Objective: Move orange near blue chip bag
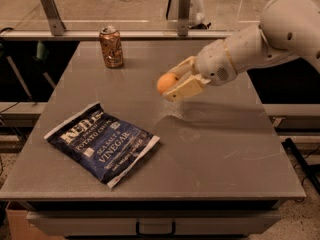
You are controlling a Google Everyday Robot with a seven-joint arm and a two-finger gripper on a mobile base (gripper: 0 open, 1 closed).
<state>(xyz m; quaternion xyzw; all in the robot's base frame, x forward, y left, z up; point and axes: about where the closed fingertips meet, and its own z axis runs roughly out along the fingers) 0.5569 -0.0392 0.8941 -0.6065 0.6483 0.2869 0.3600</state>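
The orange point(166, 82) is small and round, held between the cream fingers of my gripper point(175, 81) above the middle of the grey table point(220, 149). The gripper is shut on it and reaches in from the right on a white arm. The blue chip bag point(101, 142) lies flat at the table's front left, navy with white lettering, below and left of the orange and apart from it.
A brownish-orange drink can point(111, 46) stands upright at the table's back left. Metal posts point(50, 4) and a rail run behind the table. A drawer handle point(155, 229) shows at the front edge.
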